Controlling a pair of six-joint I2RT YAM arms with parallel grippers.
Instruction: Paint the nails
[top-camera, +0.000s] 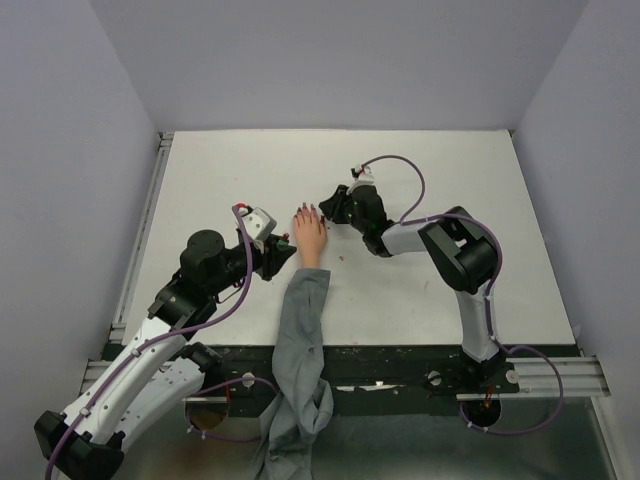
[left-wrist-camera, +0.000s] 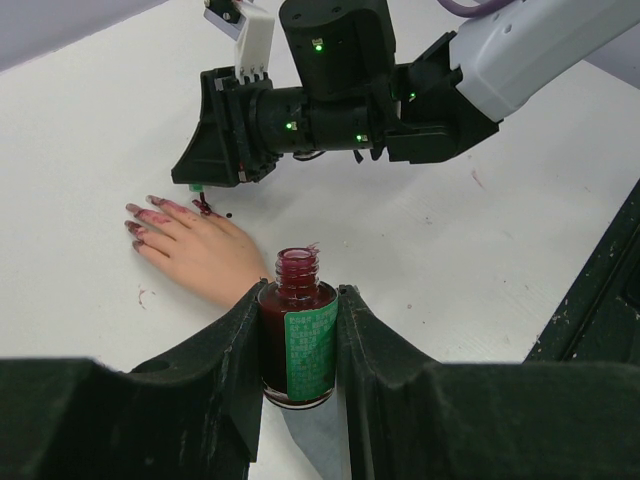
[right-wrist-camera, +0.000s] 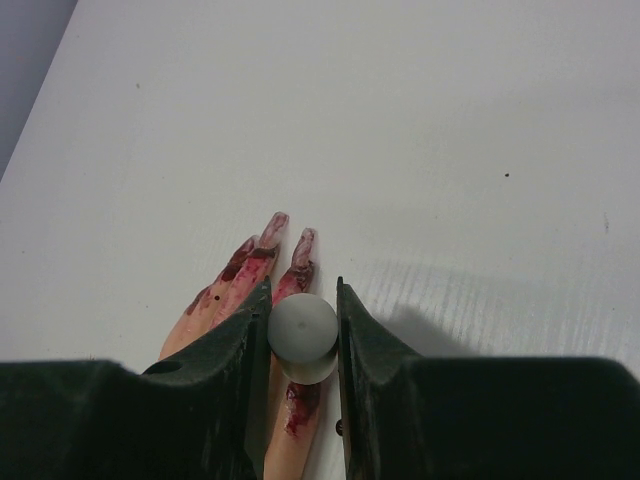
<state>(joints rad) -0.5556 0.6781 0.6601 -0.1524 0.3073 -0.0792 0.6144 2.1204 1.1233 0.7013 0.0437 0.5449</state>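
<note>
Left pincer (left-wrist-camera: 300, 305) clenched on the open bottle (left-wrist-camera: 297, 345), beside the hand (left-wrist-camera: 200, 255), wrist side. Right pincer (right-wrist-camera: 301, 290) grasps the brush cap (right-wrist-camera: 302, 335) above the fingers (right-wrist-camera: 225, 290); nails (right-wrist-camera: 305, 238) at the hand's tips. Risk: polish (right-wrist-camera: 238, 268) smears skin; a skewed stroke would add more, a jolt could spill the bottle.

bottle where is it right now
Left wrist view, centre: the bottle stands uncapped, clamped in the left gripper, close beside the mannequin hand.
</note>
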